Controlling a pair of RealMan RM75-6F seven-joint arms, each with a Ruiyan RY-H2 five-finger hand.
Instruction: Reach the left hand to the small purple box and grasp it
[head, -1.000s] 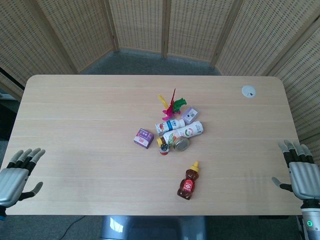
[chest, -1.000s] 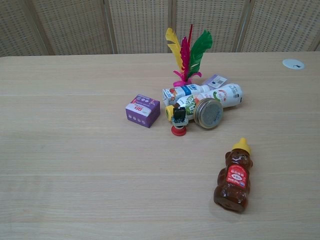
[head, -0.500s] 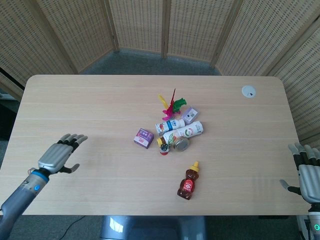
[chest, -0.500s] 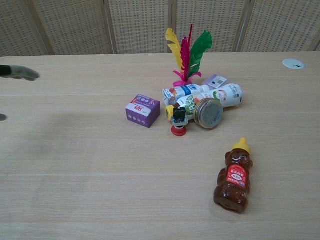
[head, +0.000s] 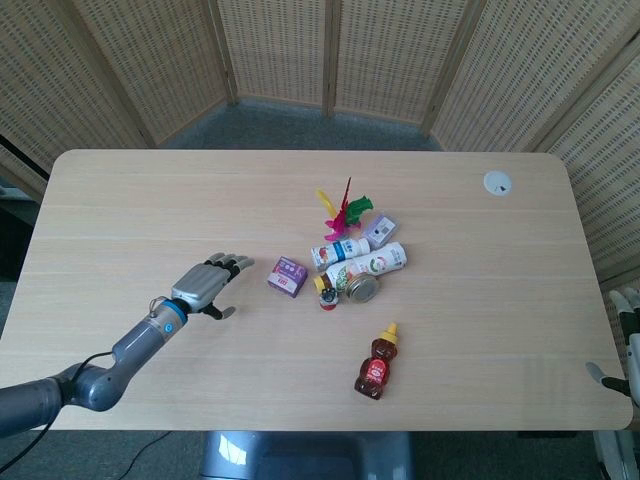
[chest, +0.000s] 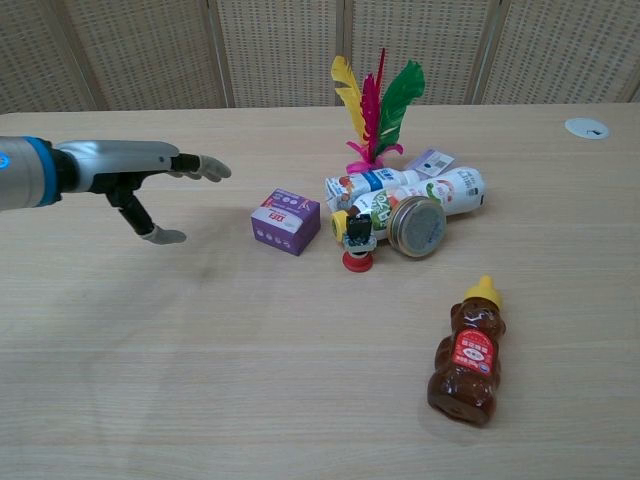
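Note:
The small purple box (head: 288, 276) (chest: 285, 221) stands on the table, just left of a cluster of bottles. My left hand (head: 207, 284) (chest: 150, 175) hovers above the table a short way left of the box, fingers stretched toward it and thumb hanging down, holding nothing. A gap remains between the fingertips and the box. Only a sliver of my right hand (head: 624, 340) shows at the right edge of the head view, off the table; its fingers are spread open, holding nothing.
Right of the box lie two white bottles (chest: 415, 190), a metal-lidded jar (chest: 416, 227), a small red-based item (chest: 357, 245) and a feather shuttlecock (chest: 374, 105). A bear-shaped honey bottle (chest: 468, 352) lies nearer the front. A white cable grommet (head: 497, 182) sits at the back right.
My left arm has swung in from the table's left front corner toward the purple box, now close beside it. My right hand has drawn back almost out of view.

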